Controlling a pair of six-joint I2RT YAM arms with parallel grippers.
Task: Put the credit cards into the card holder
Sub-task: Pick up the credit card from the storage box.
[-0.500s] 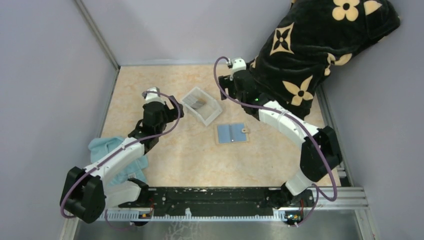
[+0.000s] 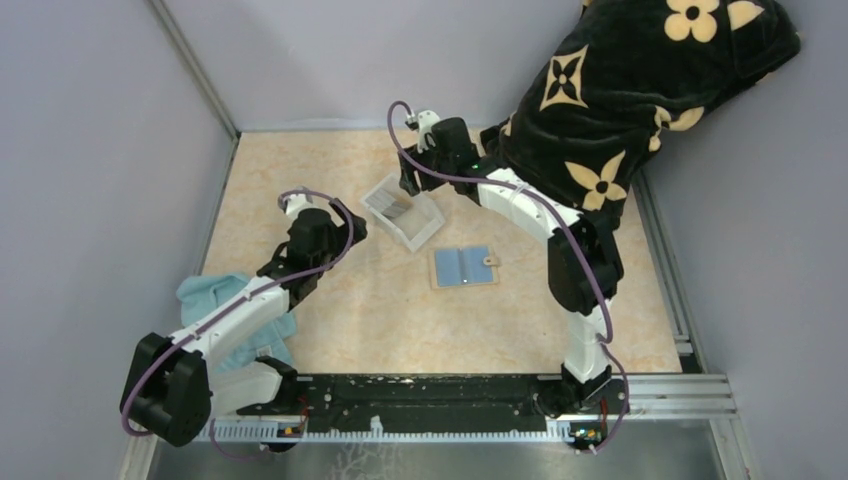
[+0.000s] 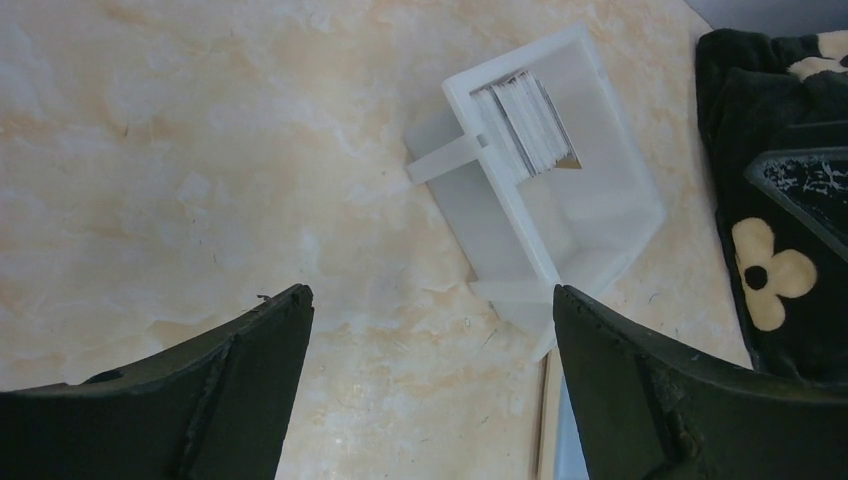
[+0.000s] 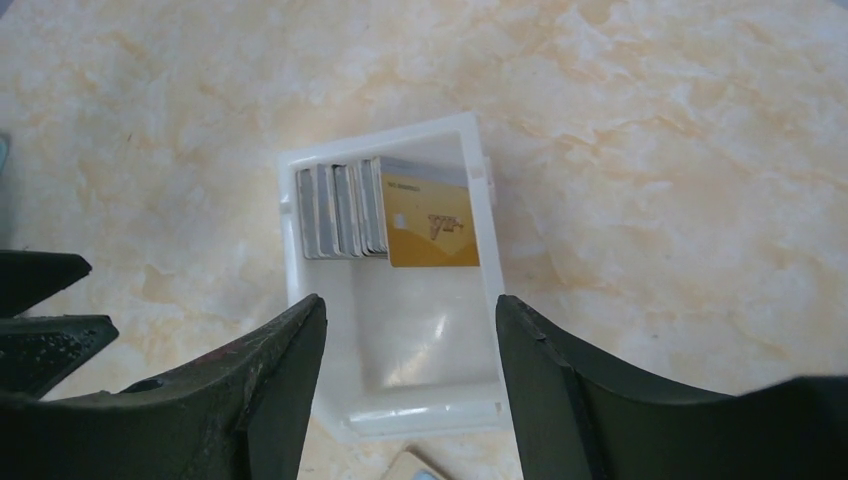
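The right claw (image 4: pixel 405 335) is hovering open over the white tray (image 4: pixel 292 270), so I'm guessing it's going for a card. The cards (image 4: pixel 400 215) are standing on edge at one end of it, with the gold one facing out. Next it'll need to pinch just one. The wallet (image 2: pixel 465 266) is lying open just beside the tray. The left claw (image 3: pixel 430 310) is sitting open, empty.

Marbled beige table (image 2: pixel 380 310), white plastic tray (image 4: pixel 420 340), open card holder (image 2: pixel 465 266), light blue cloth (image 2: pixel 205 290)
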